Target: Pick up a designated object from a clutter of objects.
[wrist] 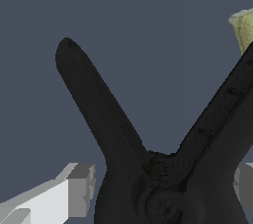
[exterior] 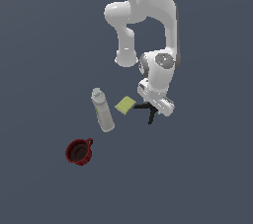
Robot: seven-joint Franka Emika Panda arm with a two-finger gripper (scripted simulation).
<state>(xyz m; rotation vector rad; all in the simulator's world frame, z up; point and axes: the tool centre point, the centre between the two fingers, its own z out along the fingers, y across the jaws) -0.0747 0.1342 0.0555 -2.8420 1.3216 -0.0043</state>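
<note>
Black clamp (exterior: 149,110): jaw end hidden under gripper (exterior: 157,105) in exterior view; only forked handles showed. Wrist view cut clamp (wrist: 163,168) off at lower edge; one handle ran out past picture's side edge. Orange-red tip not visible in either view.

Gripper fingers (wrist: 79,191): only pale grey portions seen either side of clamp pivot, one cropped at frame edge; contact with clamp could not be judged.

Yellow-green block (wrist: 243,30): only corner showed in wrist view, rest cropped and behind handle.

Arm: upper links cut off by exterior view's top edge.
</note>
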